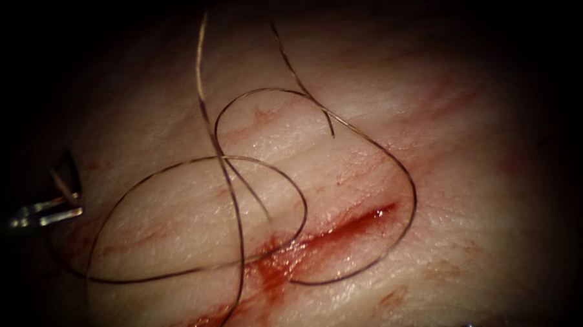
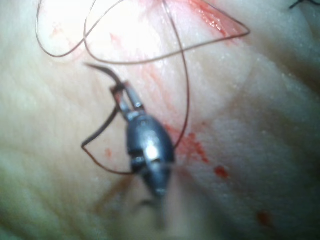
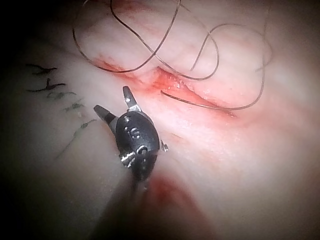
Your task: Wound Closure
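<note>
Left tool: shut on the needle, seemingly mid-curve, well left of the cut.
Needle: clear of the tissue.
Right tool: jaws apart, empty.
Thread: looped over the cut.

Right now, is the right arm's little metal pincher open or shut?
Open. The right arm's tool has its two dark metal jaws spread in a V, holding nothing, above the pale tissue beside the red cut.
</note>
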